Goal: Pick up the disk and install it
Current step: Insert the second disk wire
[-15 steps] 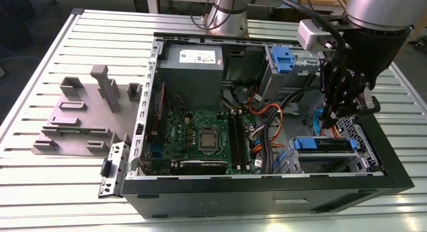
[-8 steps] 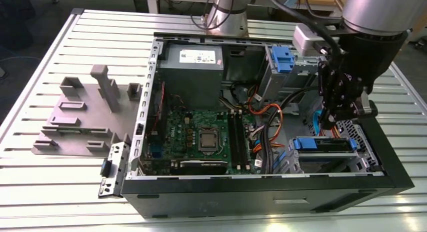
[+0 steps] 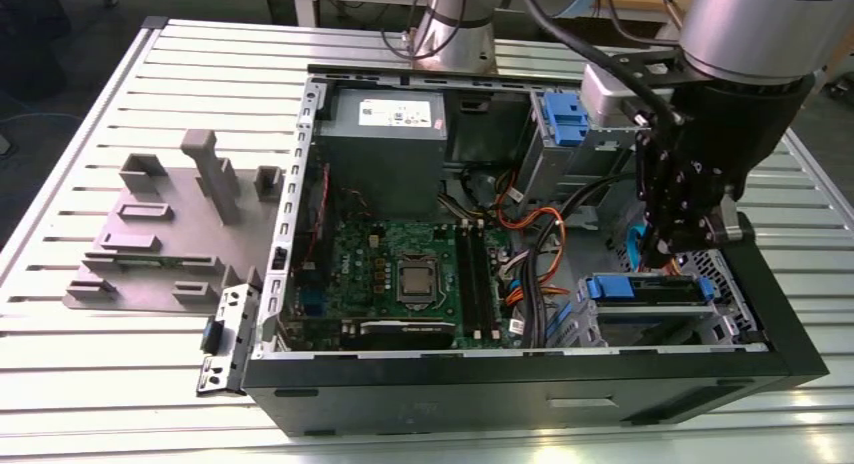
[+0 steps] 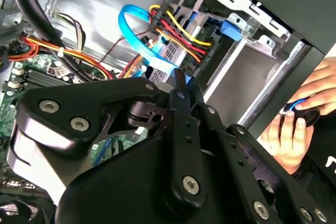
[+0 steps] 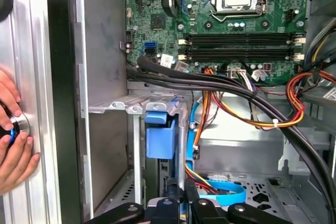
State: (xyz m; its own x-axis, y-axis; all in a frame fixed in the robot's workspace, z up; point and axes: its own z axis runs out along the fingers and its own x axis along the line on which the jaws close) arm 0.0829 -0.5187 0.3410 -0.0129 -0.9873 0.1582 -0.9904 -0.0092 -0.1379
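Here the gripper [image 3: 687,246], jaws nearly shut on a blue cable, hangs inside the case directly above the disk [image 3: 650,290], whose long axis runs crosswise beneath it.

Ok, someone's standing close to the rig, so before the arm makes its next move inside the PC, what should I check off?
1. Case open, motherboard exposed: ok.
2. Tool down inside the case, by the drive bay at the exterior view's right: ok.
3. People clear: not ok. A person's hands rest at the case's edge in both wrist views.
4. Cables clear of the tool: not ok. A blue cable is in its jaws and coloured wires lie just ahead of it.
5. Disk in the tool: no.
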